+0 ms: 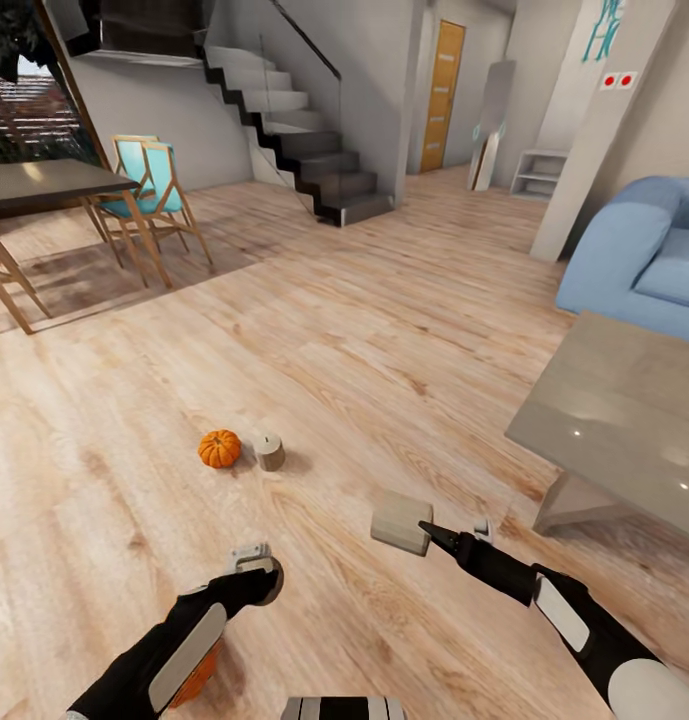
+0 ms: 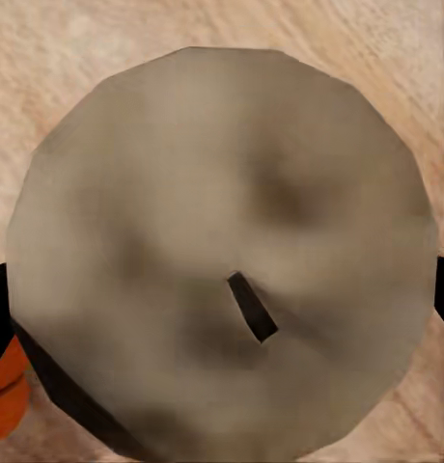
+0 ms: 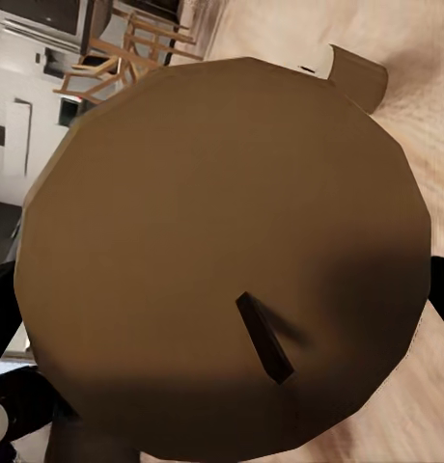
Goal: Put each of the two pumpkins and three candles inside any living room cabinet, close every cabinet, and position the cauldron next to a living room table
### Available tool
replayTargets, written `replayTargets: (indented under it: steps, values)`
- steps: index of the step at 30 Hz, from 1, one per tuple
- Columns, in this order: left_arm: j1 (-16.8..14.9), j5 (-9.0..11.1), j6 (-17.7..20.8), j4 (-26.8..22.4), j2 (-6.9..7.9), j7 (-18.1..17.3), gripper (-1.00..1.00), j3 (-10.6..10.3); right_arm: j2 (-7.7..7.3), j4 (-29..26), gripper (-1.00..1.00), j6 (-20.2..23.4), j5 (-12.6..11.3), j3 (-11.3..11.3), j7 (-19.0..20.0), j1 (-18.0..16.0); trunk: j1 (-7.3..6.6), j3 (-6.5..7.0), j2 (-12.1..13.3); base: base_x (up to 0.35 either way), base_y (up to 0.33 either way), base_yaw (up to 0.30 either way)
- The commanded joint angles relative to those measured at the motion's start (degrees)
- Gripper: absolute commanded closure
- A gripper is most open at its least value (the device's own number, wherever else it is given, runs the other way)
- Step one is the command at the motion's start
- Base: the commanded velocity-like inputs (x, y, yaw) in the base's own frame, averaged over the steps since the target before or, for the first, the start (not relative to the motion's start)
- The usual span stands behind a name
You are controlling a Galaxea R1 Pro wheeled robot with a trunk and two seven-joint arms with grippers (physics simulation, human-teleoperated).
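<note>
Nearest the robot, the left gripper (image 1: 252,562) hangs low over the pale wood plank floor (image 1: 364,330), and its wrist view looks straight onto the round top and dark wick of a stubby beige-grey candle (image 2: 222,260) clamped between its black fingers, with an orange ribbed pumpkin (image 1: 196,680) on the floor under that forearm. The right gripper (image 1: 434,535) likewise grips a second candle (image 3: 222,260), seen end-on in its wrist view and lying on its side in the head view. Further out on the floor, another small orange pumpkin (image 1: 219,449) sits just beside a third upright candle (image 1: 269,451). To the right stands the low glossy grey-beige coffee table (image 1: 624,420), with a blue sofa (image 1: 644,255) behind it.
</note>
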Motion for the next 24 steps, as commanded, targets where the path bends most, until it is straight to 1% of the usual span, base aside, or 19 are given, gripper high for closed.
replayTargets:
  steps: [1, 2, 5, 7, 10, 13, 17, 20, 23, 24]
  values:
    - [-0.03, 0.56, 1.07, -0.74, 0.27, 0.57, 1.0, -0.04, -0.05, 0.03, 1.0, 0.77, -0.77, 0.28, 0.21, -0.04, -0.03, 0.18, 0.0, 0.0, 0.0, 0.0]
    - [0.0, 0.82, 4.5, -3.26, 1.24, 0.52, 1.0, 2.24, 0.05, 0.03, 1.0, 0.77, -0.75, 0.28, 0.16, -0.04, -0.06, 0.4, 0.01, 0.0, 0.0, 0.0]
    - [0.02, 0.96, 6.62, -3.86, 1.7, 0.44, 1.0, 4.28, 0.03, 0.02, 1.0, 0.77, -0.77, 0.28, 0.16, -0.04, -0.13, 1.06, 0.05, 0.0, 0.0, 0.0]
    - [0.02, 0.99, 8.13, -4.08, 1.75, 0.43, 1.0, 5.15, -0.12, 0.02, 1.0, 0.77, -0.77, 0.28, 0.15, -0.04, -0.19, 1.51, 0.08, 0.0, 0.0, 0.0]
    - [0.03, 1.0, 9.34, -4.23, 1.78, 0.42, 1.0, 5.74, -0.2, 0.02, 1.0, 0.77, -0.76, 0.28, 0.15, -0.04, -0.26, 2.17, 0.12, 0.0, 0.0, 0.0]
    - [-0.01, 0.93, 10.74, -5.53, 1.85, 0.42, 1.0, 6.64, -0.24, 0.08, 1.0, 0.77, -0.79, 0.28, 0.09, -0.04, -0.34, 2.84, 0.16, 0.0, 0.0, 0.0]
    - [0.04, 0.92, 14.36, -7.38, 1.87, 0.42, 1.0, 9.08, -0.27, 0.11, 1.0, 0.81, -0.85, 0.28, 0.07, -0.04, -0.44, 3.72, 0.21, 0.0, 0.0, 0.0]
    - [0.09, 0.98, 15.93, -7.96, 1.87, 0.42, 1.0, 11.02, -0.15, 0.11, 1.0, 0.85, -0.85, 0.28, -0.25, -0.04, -0.52, 4.39, 0.25, 0.0, 0.0, 0.024]
    - [0.13, 1.0, 16.44, -8.12, 1.87, 0.42, 1.0, 11.93, 0.09, 0.11, 1.0, 0.85, -0.86, 0.32, -0.79, -0.04, -0.6, 5.05, 0.29, 0.0, 0.0, 0.162]
    - [0.13, 1.0, 16.51, -8.14, 1.87, 0.42, 1.0, 12.05, 0.13, 0.11, 1.0, 0.85, -0.86, 0.33, -0.9, -0.04, -0.6, 5.05, 0.29, 0.0, 0.0, 0.236]
